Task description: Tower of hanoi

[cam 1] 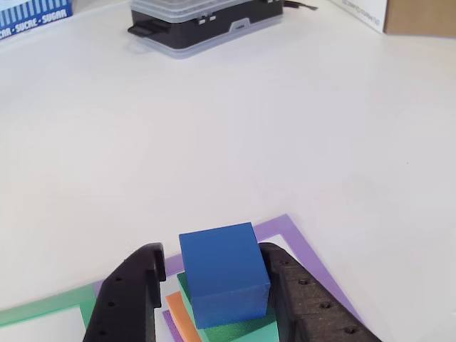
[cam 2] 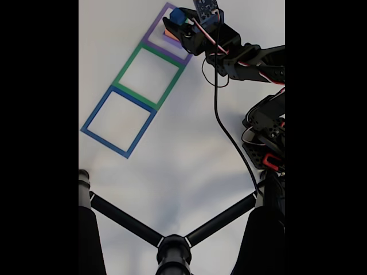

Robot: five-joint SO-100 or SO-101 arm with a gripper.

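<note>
While the jaws of the gripper [cam 1: 214, 285] flank the blue block [cam 1: 224, 274], not clamped on it, it sits atop the green block [cam 1: 239, 331] and orange block [cam 1: 179, 313], over the purple tape square [cam 1: 299, 246]. A box [cam 1: 32, 16] on the counter [cam 1: 228, 135] reads "SUCRE SUGAR".

Smallest block [cam 1: 224, 274] atop stacked blocks [cam 1: 214, 329]

You are seeing a clear plastic case [cam 1: 206, 21] lying at the table's [cam 1: 299, 128] far edge. A blue sugar box [cam 1: 32, 16] is sitting left of that case, a cardboard box [cam 1: 420, 16] right of it.
</note>
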